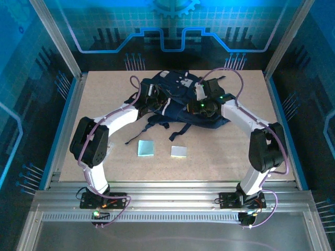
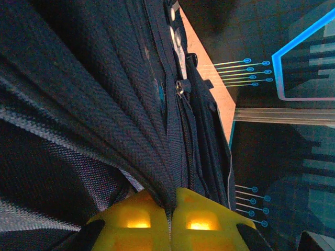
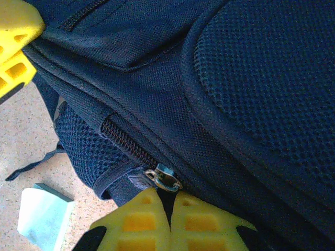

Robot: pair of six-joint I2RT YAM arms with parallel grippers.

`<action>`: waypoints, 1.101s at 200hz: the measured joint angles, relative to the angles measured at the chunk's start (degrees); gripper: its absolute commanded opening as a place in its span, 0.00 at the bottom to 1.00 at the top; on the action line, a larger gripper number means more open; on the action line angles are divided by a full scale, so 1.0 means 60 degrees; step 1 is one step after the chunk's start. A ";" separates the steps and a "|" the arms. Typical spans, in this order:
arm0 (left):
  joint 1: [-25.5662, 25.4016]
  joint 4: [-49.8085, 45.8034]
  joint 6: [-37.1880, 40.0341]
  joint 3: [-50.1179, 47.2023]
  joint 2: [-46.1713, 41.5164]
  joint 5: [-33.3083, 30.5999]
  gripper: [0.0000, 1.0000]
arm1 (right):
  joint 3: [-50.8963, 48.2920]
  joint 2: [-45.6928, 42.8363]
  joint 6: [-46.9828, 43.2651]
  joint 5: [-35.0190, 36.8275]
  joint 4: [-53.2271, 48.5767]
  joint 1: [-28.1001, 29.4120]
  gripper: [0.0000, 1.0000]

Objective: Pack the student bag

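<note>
The student bag (image 1: pixel 178 99), dark navy with pale patches, lies at the back middle of the table. My left gripper (image 1: pixel 149 99) is at its left side, and in the left wrist view the yellow jaws (image 2: pixel 171 209) are shut on a fold of the bag's fabric (image 2: pixel 94 104). My right gripper (image 1: pixel 201 104) is at the bag's right side. In the right wrist view it (image 3: pixel 170 201) is shut on the black pull below the metal zipper slider (image 3: pixel 165 177), with the bag's mesh panel (image 3: pixel 251 94) above. The left gripper's yellow finger (image 3: pixel 15 47) shows at the top left.
Two pale blue square pads (image 1: pixel 145 148) (image 1: pixel 179 151) lie on the table in front of the bag; one (image 3: pixel 44 217) shows in the right wrist view. Black straps (image 1: pixel 136 137) trail toward the front. Metal frame rails (image 1: pixel 68 112) border the table.
</note>
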 measured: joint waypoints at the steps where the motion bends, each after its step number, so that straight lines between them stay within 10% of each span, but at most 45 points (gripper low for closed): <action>1: 0.0000 0.0000 0.0000 0.0000 0.0000 0.0000 0.00 | 0.0000 0.0000 0.0000 0.0000 0.0000 0.0000 0.06; 108: 0.0036 0.0798 -0.0674 -0.0277 0.0080 0.0087 0.00 | 0.0732 0.0477 0.0878 -0.0171 -0.0361 -0.0011 0.47; 152: 0.0040 0.0936 -0.0699 -0.0331 0.0080 0.0109 0.00 | 0.0645 0.0474 0.1093 -0.0342 -0.0244 -0.0055 0.48; 220: 0.0102 0.0922 -0.0696 -0.0350 0.0080 0.0153 0.00 | -0.0007 0.0565 0.2062 -0.0991 0.0586 -0.0146 0.24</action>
